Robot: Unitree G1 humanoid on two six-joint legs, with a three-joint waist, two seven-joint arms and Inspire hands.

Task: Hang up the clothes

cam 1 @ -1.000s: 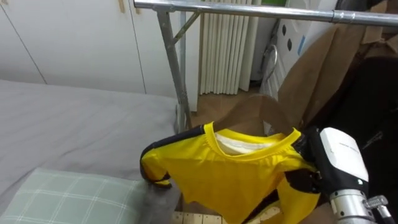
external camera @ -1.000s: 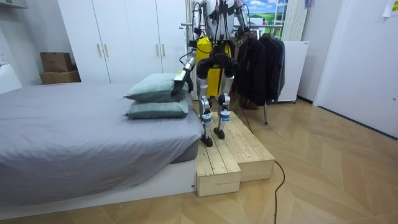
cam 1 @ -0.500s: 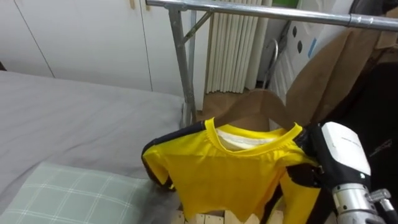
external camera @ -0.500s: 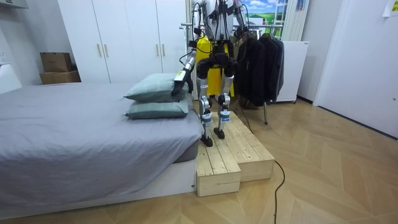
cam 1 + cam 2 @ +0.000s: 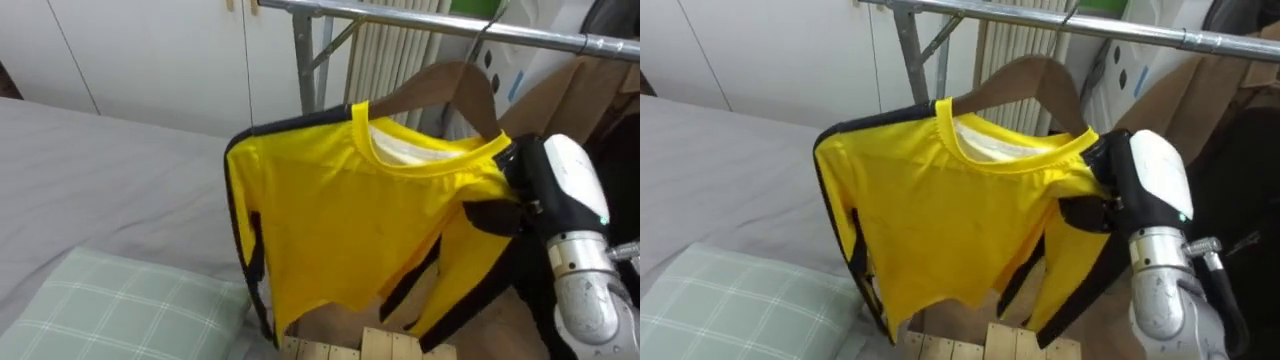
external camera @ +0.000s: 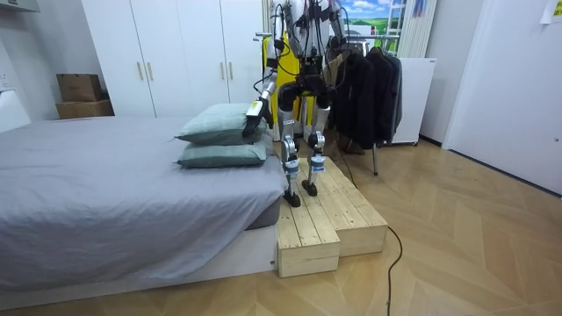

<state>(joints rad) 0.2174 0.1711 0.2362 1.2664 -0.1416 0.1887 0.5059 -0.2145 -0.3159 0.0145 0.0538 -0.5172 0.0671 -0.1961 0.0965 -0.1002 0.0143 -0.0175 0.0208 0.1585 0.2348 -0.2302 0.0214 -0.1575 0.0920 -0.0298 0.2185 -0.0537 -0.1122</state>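
A yellow shirt with black trim (image 5: 350,220) hangs on a wooden hanger (image 5: 440,85). My right hand (image 5: 565,185) is shut on the shirt's shoulder at the hanger's right end and holds it high, just under the metal rail (image 5: 400,18). The hanger's thin hook (image 5: 490,20) reaches up across the rail; whether it rests on it I cannot tell. In the room view I stand on a wooden platform (image 6: 329,215) facing the rack, the shirt (image 6: 283,88) raised before me. My left hand (image 6: 252,118) hangs low beside the pillows.
The rack's upright post (image 5: 305,60) stands behind the shirt's left shoulder. Dark clothes (image 6: 364,88) hang on the rail to my right. A checked pillow (image 5: 110,310) and the grey bed (image 5: 100,180) lie to my left. White wardrobe doors (image 6: 176,53) stand behind.
My right hand has lifted the shirt and hanger a little higher, closer to the rail. The eye view has also shifted a little.
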